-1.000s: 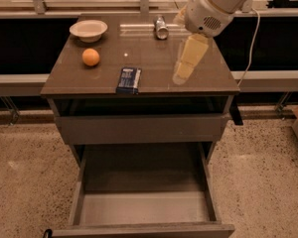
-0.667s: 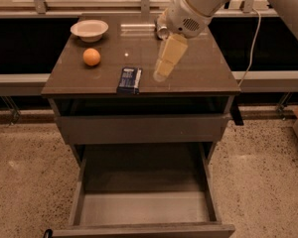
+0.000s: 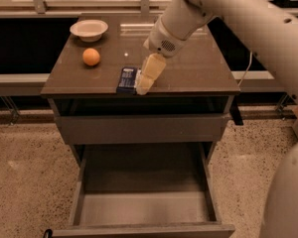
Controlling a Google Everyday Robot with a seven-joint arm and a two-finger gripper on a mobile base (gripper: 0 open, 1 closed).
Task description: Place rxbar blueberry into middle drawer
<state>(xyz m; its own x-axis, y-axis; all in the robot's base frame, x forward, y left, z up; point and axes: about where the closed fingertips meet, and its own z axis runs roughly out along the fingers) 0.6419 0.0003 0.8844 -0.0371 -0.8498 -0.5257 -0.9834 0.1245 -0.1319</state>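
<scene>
The rxbar blueberry (image 3: 126,79), a flat dark blue bar with white print, lies near the front edge of the dark cabinet top (image 3: 198,73). My gripper (image 3: 145,81) hangs from the pale arm and sits just right of the bar, touching or almost touching its right edge. The middle drawer (image 3: 144,209) is pulled out wide below, with tall side walls and a pale grey floor; nothing lies in it.
An orange (image 3: 91,57) and a white bowl (image 3: 89,29) sit on the left part of the cabinet top. A shallower drawer with a plain grey front (image 3: 139,128) sits shut above the open one. Speckled floor surrounds the cabinet.
The arm has swung left and down toward the front of the cabinet top, bringing the gripper from the right side over to the bar. The bar has not moved.
</scene>
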